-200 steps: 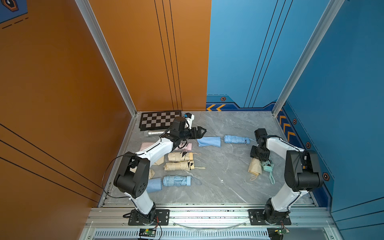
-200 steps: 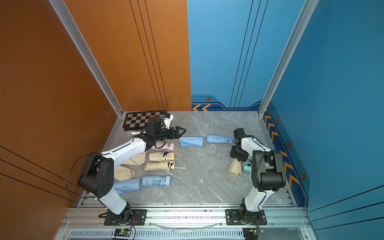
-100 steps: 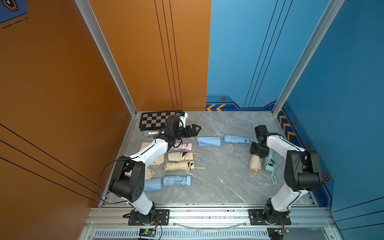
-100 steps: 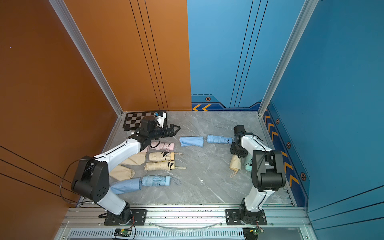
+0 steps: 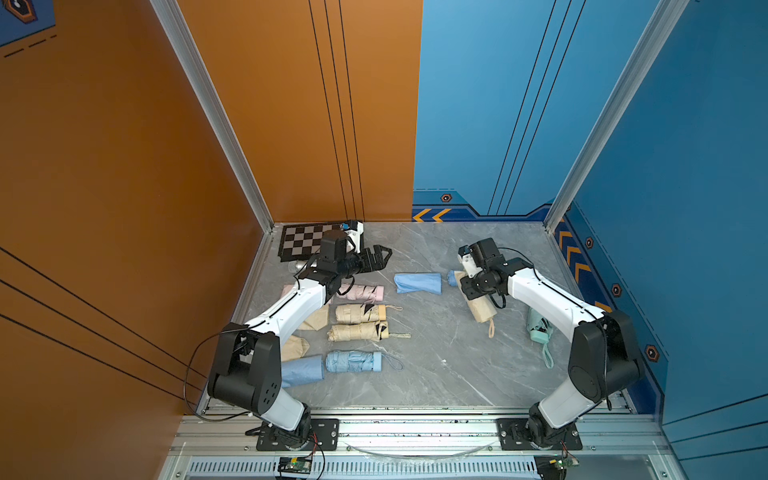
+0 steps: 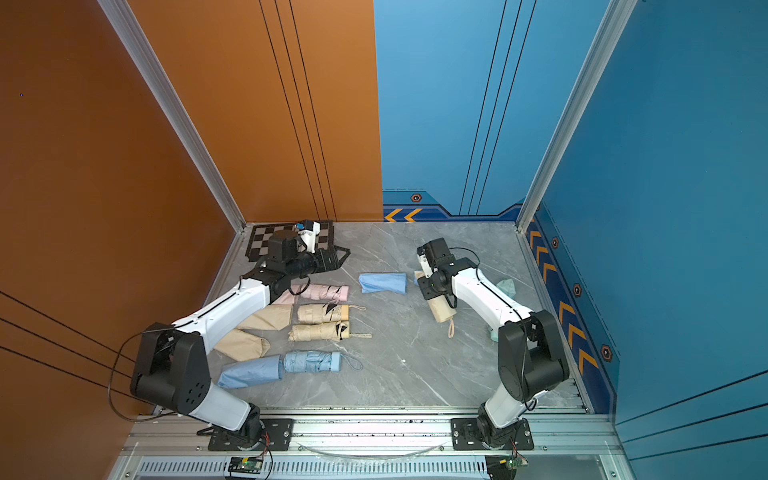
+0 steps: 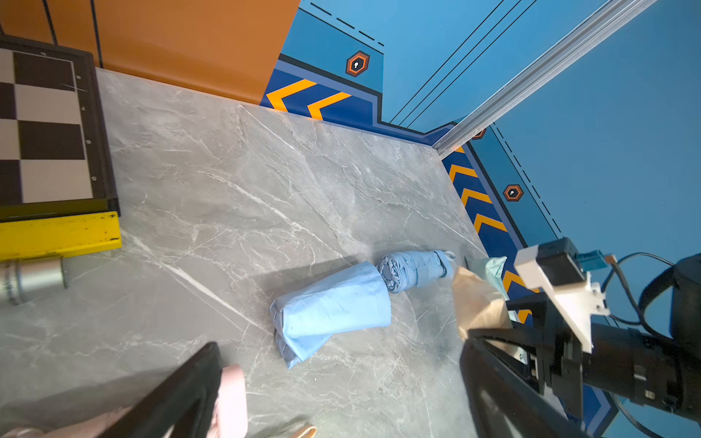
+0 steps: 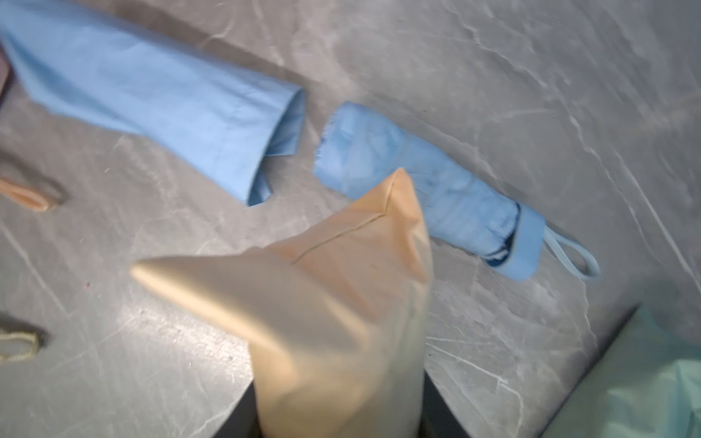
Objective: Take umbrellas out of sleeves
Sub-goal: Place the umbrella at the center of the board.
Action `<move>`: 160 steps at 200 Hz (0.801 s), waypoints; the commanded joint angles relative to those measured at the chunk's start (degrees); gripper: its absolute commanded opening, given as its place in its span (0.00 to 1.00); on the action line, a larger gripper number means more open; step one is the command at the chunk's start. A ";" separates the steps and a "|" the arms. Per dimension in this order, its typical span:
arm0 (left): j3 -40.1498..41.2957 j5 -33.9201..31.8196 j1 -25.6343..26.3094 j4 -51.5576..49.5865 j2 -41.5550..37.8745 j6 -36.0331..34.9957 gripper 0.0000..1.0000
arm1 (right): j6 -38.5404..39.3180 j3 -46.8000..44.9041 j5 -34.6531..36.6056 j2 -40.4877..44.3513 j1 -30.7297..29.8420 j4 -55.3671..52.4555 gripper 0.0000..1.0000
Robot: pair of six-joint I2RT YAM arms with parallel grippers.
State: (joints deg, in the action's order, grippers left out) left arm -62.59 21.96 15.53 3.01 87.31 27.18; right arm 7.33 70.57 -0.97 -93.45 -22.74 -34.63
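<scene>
Left gripper: jaws stood wide apart, empty, beside checkerboard. Right gripper: was clamped on cream sleeve, cord end off table, next to blue sleeve and blue umbrella.

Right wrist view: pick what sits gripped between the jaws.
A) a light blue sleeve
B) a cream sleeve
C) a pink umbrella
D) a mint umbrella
B: the cream sleeve rises straight out from between the dark jaws, while the light blue sleeve and the light blue umbrella lie free on the table beyond it.
</scene>
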 commanded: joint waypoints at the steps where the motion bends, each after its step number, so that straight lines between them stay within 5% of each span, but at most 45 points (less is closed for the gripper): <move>1: 0.18 -1.75 -0.98 -4.92 -4.35 -2.84 0.98 | 15.12 -0.28 -4.89 -0.12 -3.10 1.15 0.37; 66: -1.01 -7.60 -2.74 -15.24 -11.51 0.39 0.98 | 40.67 0.04 -0.74 -7.19 -12.67 1.35 0.37; 101: -1.09 -5.43 -4.99 -17.76 -12.49 6.80 0.98 | 46.44 3.40 1.56 -12.84 -15.03 2.93 0.40; 160: 1.87 1.52 -5.07 -18.13 -13.72 3.52 0.93 | 52.33 6.23 2.72 -19.31 -15.67 8.98 0.46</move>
State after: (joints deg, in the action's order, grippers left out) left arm -62.61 19.53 10.61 -13.74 75.68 31.31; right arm 55.64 75.24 0.27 -110.54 -38.28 -30.15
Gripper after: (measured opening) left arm 0.952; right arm 0.435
